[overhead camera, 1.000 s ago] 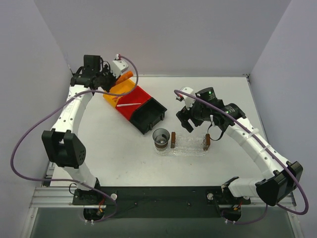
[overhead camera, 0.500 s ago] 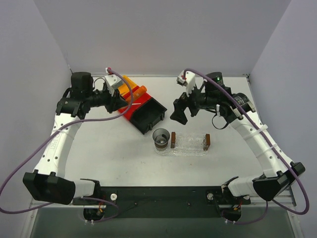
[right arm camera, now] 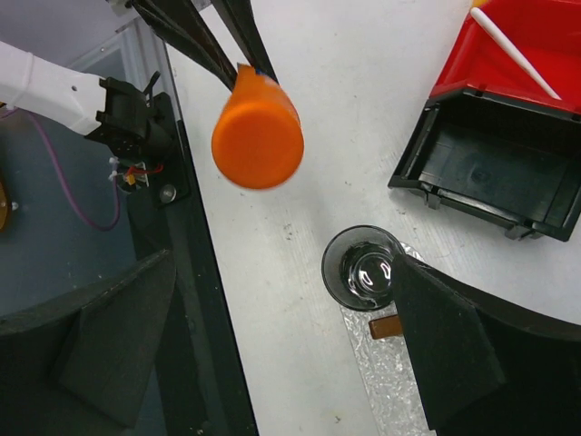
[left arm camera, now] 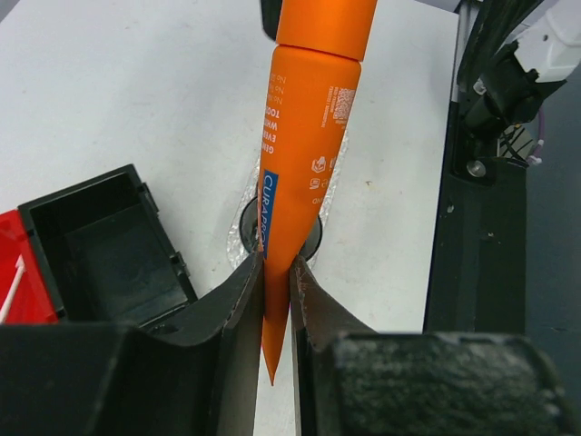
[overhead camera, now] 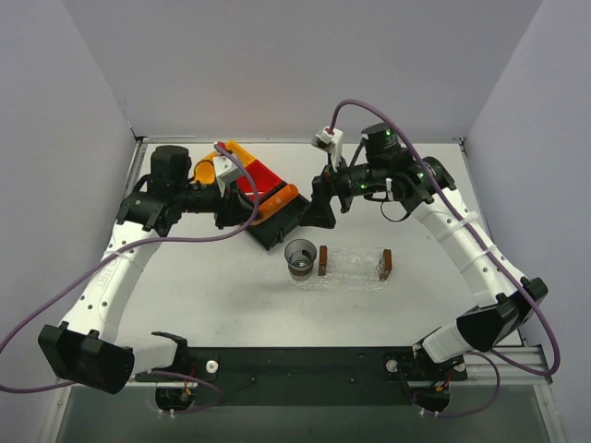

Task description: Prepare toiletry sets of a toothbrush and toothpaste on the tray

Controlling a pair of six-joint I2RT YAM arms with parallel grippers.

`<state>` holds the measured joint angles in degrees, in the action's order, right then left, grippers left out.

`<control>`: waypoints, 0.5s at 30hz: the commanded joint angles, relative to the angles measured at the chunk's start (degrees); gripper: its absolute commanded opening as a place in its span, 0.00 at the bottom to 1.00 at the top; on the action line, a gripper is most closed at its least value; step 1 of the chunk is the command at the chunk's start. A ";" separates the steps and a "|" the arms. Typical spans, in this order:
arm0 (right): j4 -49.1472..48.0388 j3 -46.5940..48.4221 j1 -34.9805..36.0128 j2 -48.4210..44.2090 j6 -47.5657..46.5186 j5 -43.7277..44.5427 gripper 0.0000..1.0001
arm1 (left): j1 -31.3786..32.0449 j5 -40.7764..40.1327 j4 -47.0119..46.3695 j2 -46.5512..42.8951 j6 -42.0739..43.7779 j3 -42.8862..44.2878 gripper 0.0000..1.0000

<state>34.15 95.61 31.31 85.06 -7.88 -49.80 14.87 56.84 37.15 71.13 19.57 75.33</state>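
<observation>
My left gripper (overhead camera: 254, 208) is shut on the flat tail of the orange toothpaste tube (overhead camera: 277, 197), held in the air over the black bin; the wrist view shows the jaws (left arm camera: 275, 263) pinching the tube (left arm camera: 309, 118). Its round cap (right arm camera: 258, 139) faces my right gripper (overhead camera: 320, 205), which is open and empty just right of it. The white toothbrush (right arm camera: 513, 53) lies in the red bin (right arm camera: 545, 45). The clear bumpy tray (overhead camera: 355, 270) lies at the centre. The magenta tube is out of view.
A dark glass cup (overhead camera: 301, 256) stands at the tray's left end, and two brown end pieces (overhead camera: 386, 264) stand on the tray. The black bin (right arm camera: 490, 173) is empty. An orange bin (overhead camera: 235, 152) sits behind the red bin (overhead camera: 266, 175).
My left gripper has swung right from the orange bin with the orange tube. My right gripper has risen from the tray and moved left toward the tube.
</observation>
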 commanded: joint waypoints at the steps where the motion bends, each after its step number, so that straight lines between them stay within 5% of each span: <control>1: -0.31 2.91 1.65 0.72 0.58 -4.08 1.00 | 3.40 1.17 -2.17 -1.52 0.29 0.52 0.00; 15: -0.31 4.67 4.11 3.71 1.29 -2.85 0.82 | 8.42 -1.91 -3.31 -1.17 0.20 -0.88 0.00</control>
<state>34.17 97.95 34.98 88.44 -6.76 -51.31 22.50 54.22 36.86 71.11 19.66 74.56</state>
